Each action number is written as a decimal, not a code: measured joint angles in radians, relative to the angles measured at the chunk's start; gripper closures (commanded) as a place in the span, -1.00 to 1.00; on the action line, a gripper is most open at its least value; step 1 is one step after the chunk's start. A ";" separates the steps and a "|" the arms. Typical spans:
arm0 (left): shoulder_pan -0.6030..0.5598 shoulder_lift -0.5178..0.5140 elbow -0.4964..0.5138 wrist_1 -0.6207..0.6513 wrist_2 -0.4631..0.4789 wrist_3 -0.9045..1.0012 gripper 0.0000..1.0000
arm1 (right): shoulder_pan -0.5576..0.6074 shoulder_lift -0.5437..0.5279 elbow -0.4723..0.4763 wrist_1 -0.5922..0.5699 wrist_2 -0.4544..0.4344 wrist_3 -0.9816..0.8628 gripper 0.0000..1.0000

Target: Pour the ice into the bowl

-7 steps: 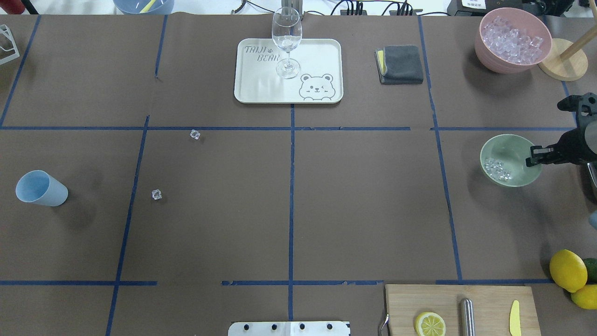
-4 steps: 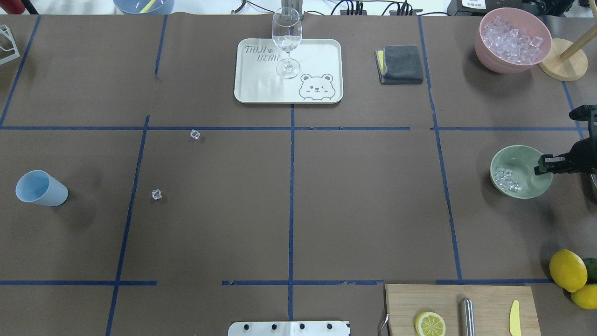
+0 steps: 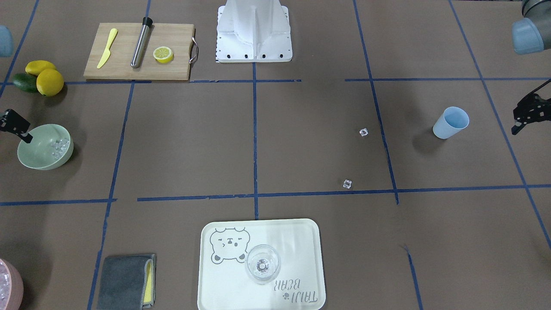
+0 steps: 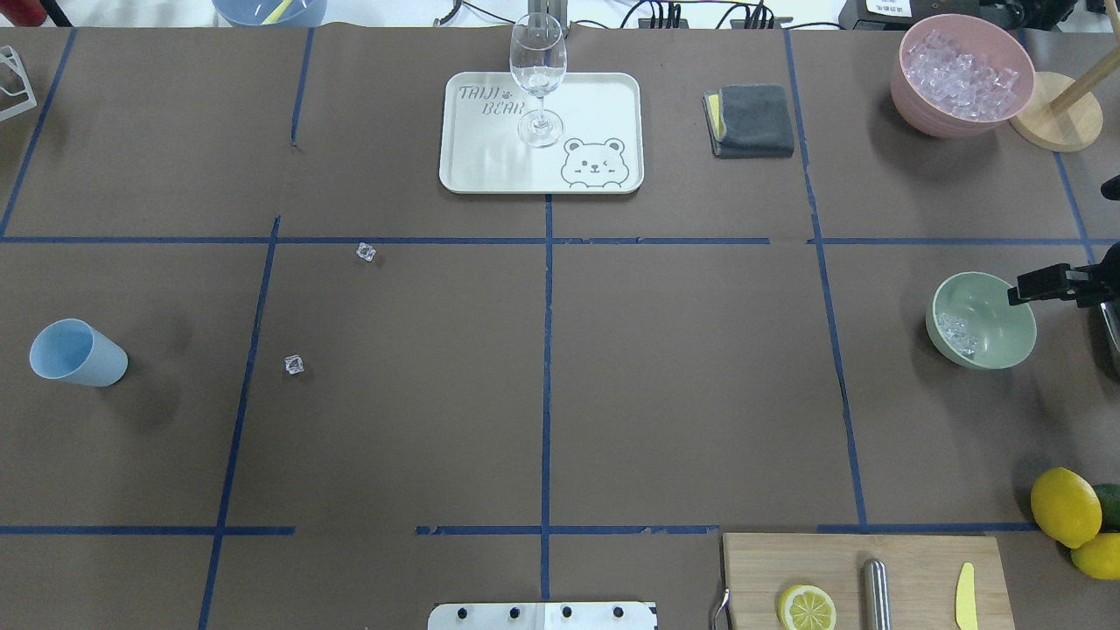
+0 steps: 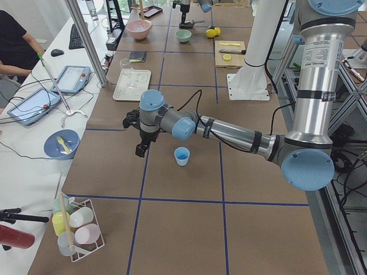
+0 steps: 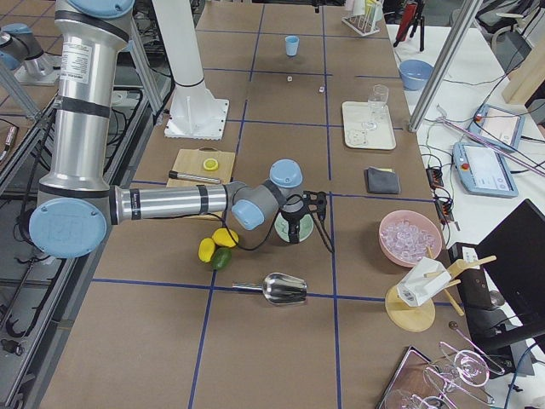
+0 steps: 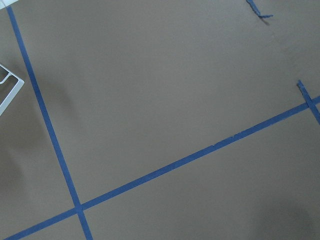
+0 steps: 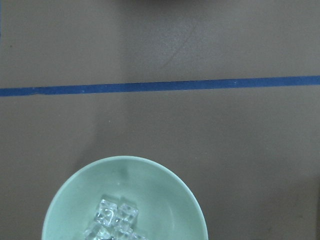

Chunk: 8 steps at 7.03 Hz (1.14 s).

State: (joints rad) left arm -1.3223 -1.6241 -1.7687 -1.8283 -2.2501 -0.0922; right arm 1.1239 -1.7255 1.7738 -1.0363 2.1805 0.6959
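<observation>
The sage-green bowl point(image 4: 993, 308) stands upright at the table's right side, with a handful of clear ice point(image 4: 955, 332) in it. It also shows in the front view point(image 3: 41, 150) and the right wrist view point(image 8: 150, 190). My right gripper point(image 4: 1032, 287) is open, and its one visible finger hangs over the bowl's right rim. The light blue cup point(image 4: 77, 353) stands empty at the far left. Two loose ice cubes point(image 4: 366, 252) point(image 4: 294, 365) lie on the table. My left gripper point(image 3: 523, 118) is open and empty, to the side of the cup.
At the back are a pink bowl of ice point(image 4: 962, 74), a wooden stand point(image 4: 1054, 109), a grey cloth point(image 4: 750, 121) and a tray point(image 4: 595, 105) with a wine glass point(image 4: 538, 79). A cutting board point(image 4: 910, 560) and lemons point(image 4: 1066, 507) are near the front right.
The bowl slid to the right with my right gripper, then stopped. The gripper has since drawn back to the right, off the spot it held. The cup and loose cubes have not moved.
</observation>
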 measured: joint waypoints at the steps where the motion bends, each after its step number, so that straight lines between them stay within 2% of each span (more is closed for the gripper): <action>1: 0.000 -0.001 0.001 0.001 0.001 0.000 -1.00 | 0.067 0.010 0.050 -0.148 -0.003 -0.174 -1.00; 3: -0.007 -0.002 0.004 0.005 0.009 0.028 -1.00 | 0.237 0.068 0.110 -0.447 0.005 -0.524 -1.00; 4: -0.026 -0.002 0.013 0.010 0.010 0.054 -1.00 | 0.307 0.078 0.111 -0.525 0.030 -0.641 -1.00; 6: -0.094 -0.002 0.066 0.012 0.002 0.099 -1.00 | 0.413 0.057 0.092 -0.582 0.161 -0.737 -1.00; 8: -0.176 0.004 0.148 0.032 -0.053 0.196 -1.00 | 0.449 0.037 0.072 -0.585 0.226 -0.744 -1.00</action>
State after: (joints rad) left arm -1.4980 -1.6197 -1.6207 -1.7964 -2.3032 0.1034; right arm 1.5733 -1.6885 1.8455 -1.6214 2.4065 -0.0477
